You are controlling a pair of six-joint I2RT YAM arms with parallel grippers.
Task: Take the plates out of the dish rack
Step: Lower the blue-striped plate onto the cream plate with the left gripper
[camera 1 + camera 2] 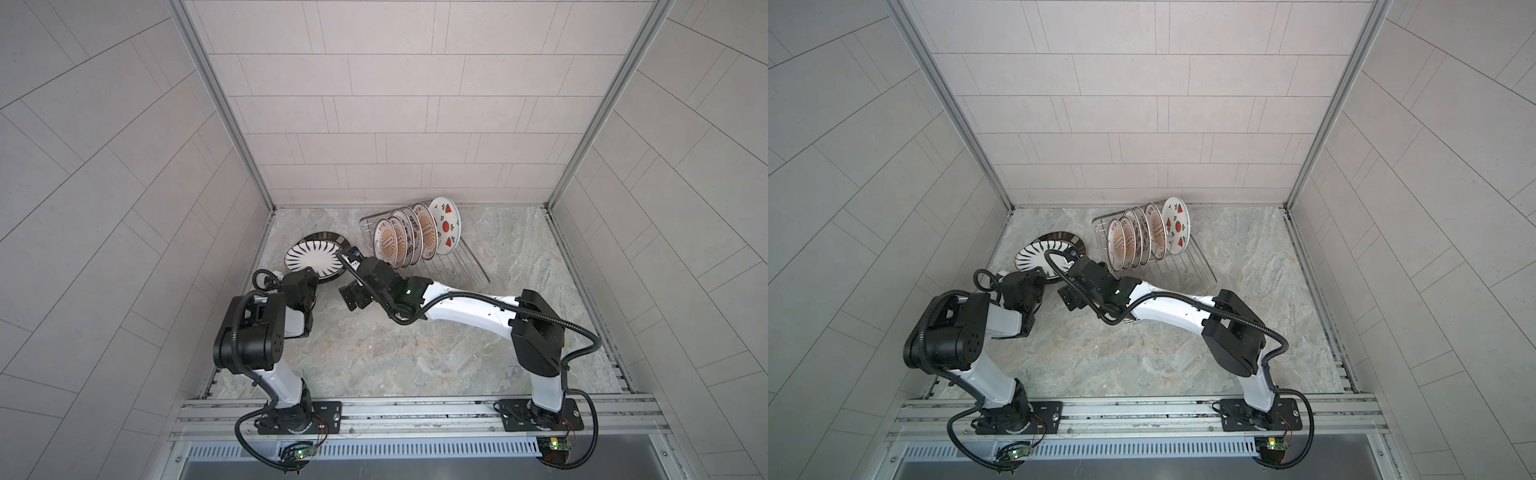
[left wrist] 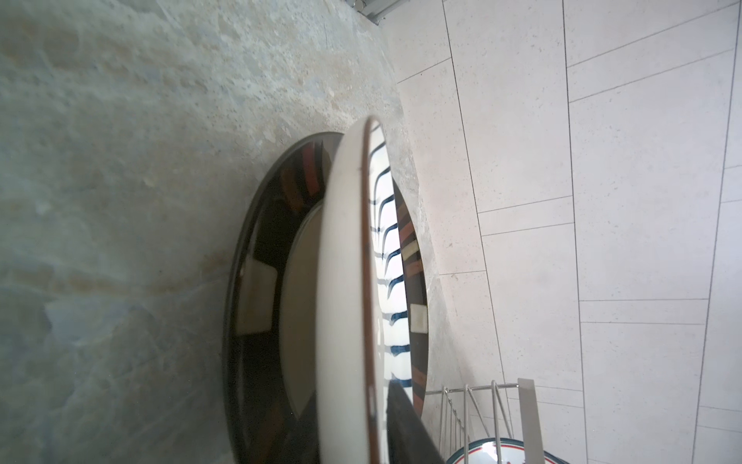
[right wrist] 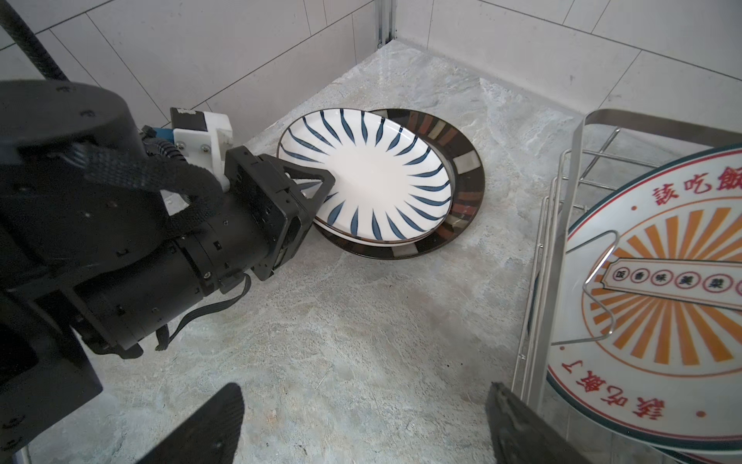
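Note:
A white plate with dark stripes [image 1: 311, 259] [image 3: 369, 176] lies tilted on a dark patterned plate [image 1: 328, 241] [image 3: 465, 189] at the back left. My left gripper [image 3: 317, 193] [image 1: 312, 276] straddles the striped plate's near rim. In the left wrist view a thin gap shows between one finger [image 2: 405, 426] and the plate's face. The dish rack [image 1: 457, 266] [image 3: 578, 168] holds several upright plates, with orange sunburst ones [image 1: 390, 245] [image 3: 662, 281] and a watermelon one [image 1: 446, 226]. My right gripper [image 3: 365, 426] [image 1: 356, 282] is wide open and empty beside the rack's left end.
The rack sits slantwise near the back wall [image 1: 374, 124]. The left side wall [image 3: 241, 60] runs close behind the stacked plates. Only the right gripper is by the gap between the stack and the rack. Marble tabletop [image 1: 415, 353] stretches toward the front rail.

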